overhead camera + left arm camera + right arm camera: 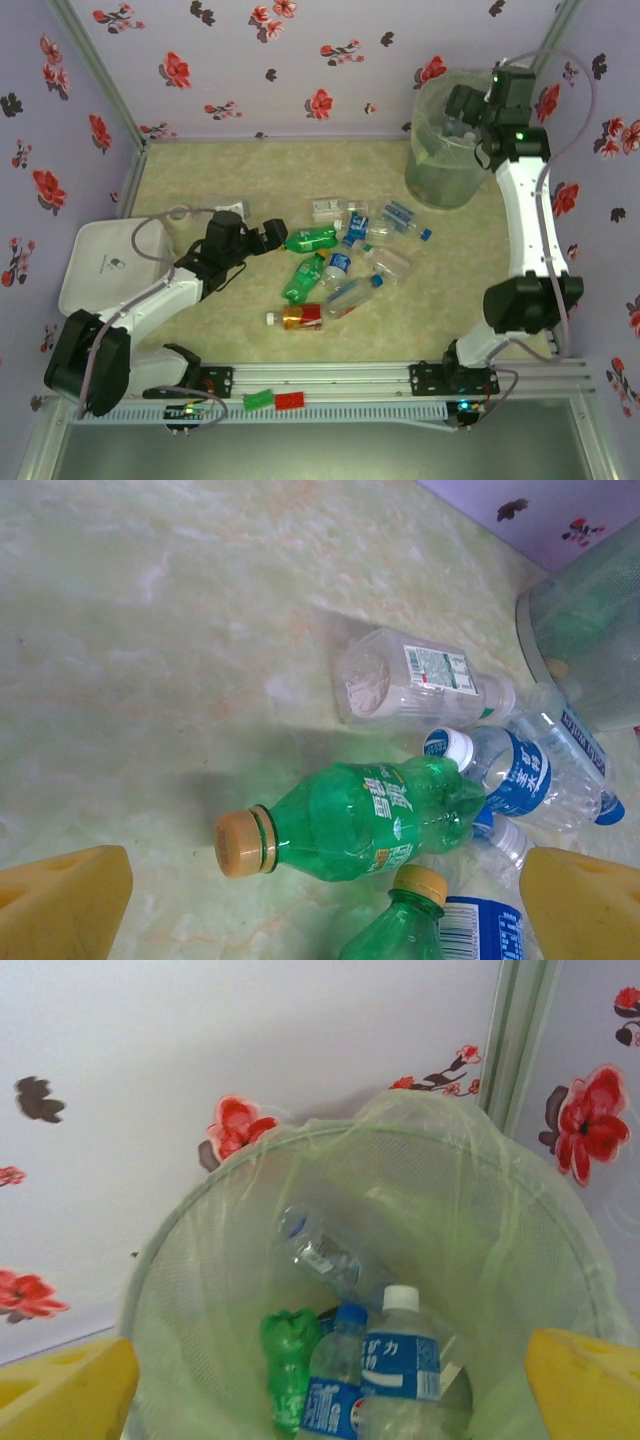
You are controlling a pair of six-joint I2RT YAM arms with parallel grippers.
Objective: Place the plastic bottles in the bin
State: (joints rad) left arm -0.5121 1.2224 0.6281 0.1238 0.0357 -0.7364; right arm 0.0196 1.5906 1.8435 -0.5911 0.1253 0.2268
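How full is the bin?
Partly filled: right wrist view shows the bin holding at least four bottles near its bottom, well below the rim.

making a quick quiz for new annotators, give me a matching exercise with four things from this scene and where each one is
Things:
1. amber bottle
2. white tray
3. right gripper
4. bin

Places:
A. far right corner of the table
B. left side of the table
C. open, above the bin's mouth
D. lying at the near edge of the bottle pile

Pairs: 1-D, 2-B, 3-C, 4-A
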